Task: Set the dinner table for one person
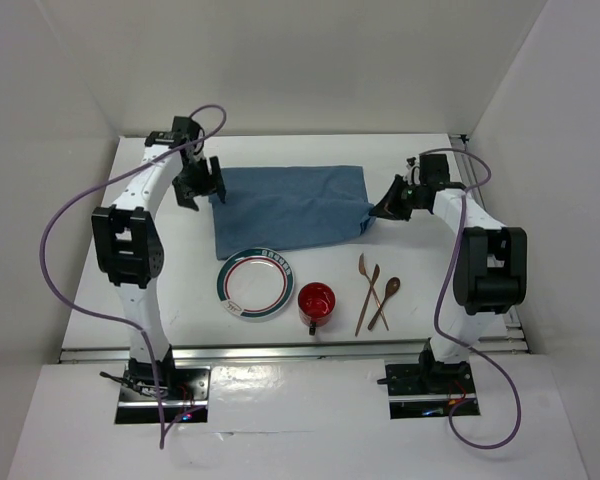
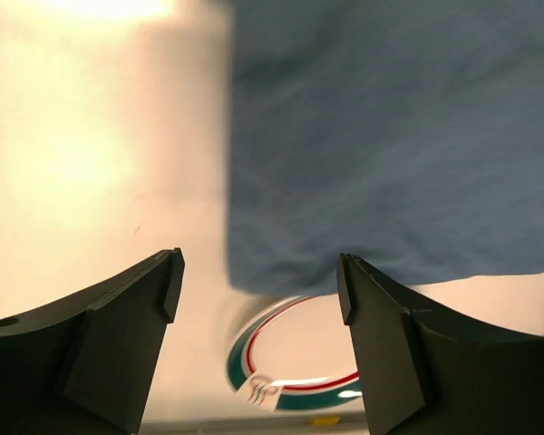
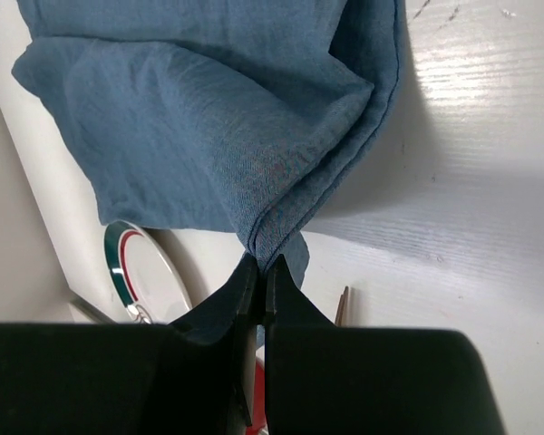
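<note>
Two claws are working at the blue cloth (image 1: 290, 210) that is lying across the far middle of the dinner table (image 1: 210, 330), the white top that is carrying everything in view. The right claw (image 1: 372, 214) is pinching the cloth's right end, its fingers closed tight on a bunched fold of fabric (image 3: 208, 118), as the right wrist view is showing (image 3: 261, 272). The left claw (image 1: 198, 190) is hanging over the cloth's left edge, toward the far left corner, with its fingers spread wide and nothing between them (image 2: 258, 272); its own view is looking down on the cloth's edge (image 2: 390, 136) and on part of the plate (image 2: 295, 362) below. The step in hand is looking like the laying and straightening of the cloth as a mat, since it is sitting slightly crooked and rumpled at the gripped end. The plate (image 1: 255, 283), the red cup (image 1: 316, 303) and the wooden cutlery (image 1: 376, 272) are waiting in a row toward the near edge, off the cloth, with only the plate's far rim just beside its near edge. The next move is probably calling for the left claw to come down and close on the left edge, so that both ends are being pulled flat and square before the plate is going onto it.
</note>
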